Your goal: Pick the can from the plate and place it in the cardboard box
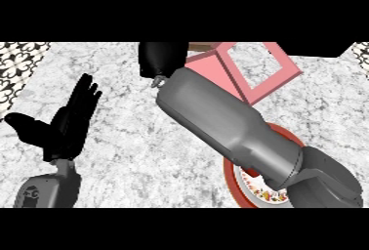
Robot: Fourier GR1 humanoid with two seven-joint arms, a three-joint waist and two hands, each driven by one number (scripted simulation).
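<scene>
My right forearm stretches from the lower right up to the top middle. Its black hand (162, 57) is seen from the back, at the left edge of the pink open box (277, 73). No can shows anywhere; whatever the right hand holds is hidden behind it. The plate (231, 181), red-rimmed with a patterned inside, lies at the lower right, mostly covered by the right forearm. My left hand (69, 122) rests open at the left with its fingers up, away from both box and plate.
The counter top (137, 146) is grey-white marble. A patterned tiled strip (18, 63) runs along its far left edge, and another shows at the top right corner.
</scene>
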